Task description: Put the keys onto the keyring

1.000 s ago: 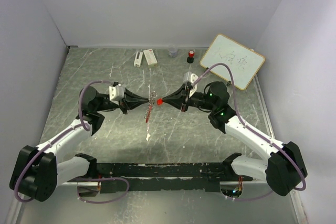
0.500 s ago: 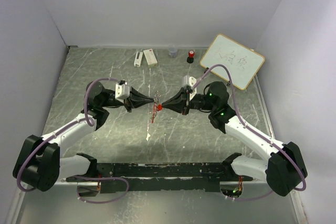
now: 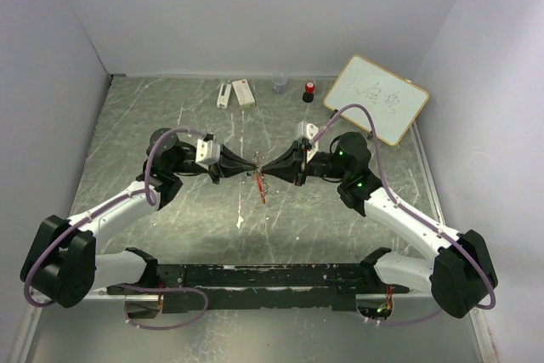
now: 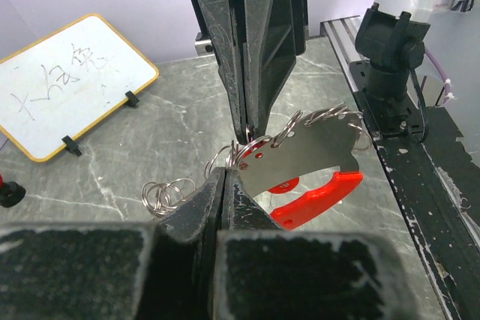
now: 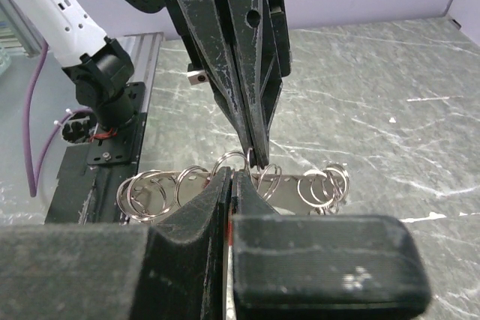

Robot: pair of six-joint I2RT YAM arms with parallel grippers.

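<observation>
**A:** Black rail [image 3: 255, 276] at the near edge, carrying both arm bases. What is lying just beyond it?

**B:** A pale speck [image 3: 240, 222] is lying on the table [image 3: 297, 231], too small to call a key. The keys are not showing plainly in any view.

**A:** And at mid-table?

**B:** The two claws are meeting tip to tip above the surface. The left claw [image 4: 226, 177] is gripping one end of the keyring [image 3: 260, 183], fingers pressed together beside the grey plate [image 4: 300, 151]. The right claw [image 5: 231, 177], fingers also pressed together, seems to be pinching a thin loop from the opposite side. The keyring is hanging between them, off the table, with its red fob [image 4: 315, 198] dangling below.

**A:** Which step is this showing?

**B:** By judgement, the holding step. Both claws are steadying the keyring, and no key is being threaded yet.

**A:** What is the next move calling for?

**B:** Probably one claw holding the keyring alone while the other is letting go to fetch a key. A loop needs prying apart, so the hold must be firm and the loop's gap reachable.

**A:** Farthest back?

**B:** A red-capped cylinder [image 3: 309, 89] and a whiteboard [image 3: 376, 98] are standing along the far edge, well apart from the work.
</observation>
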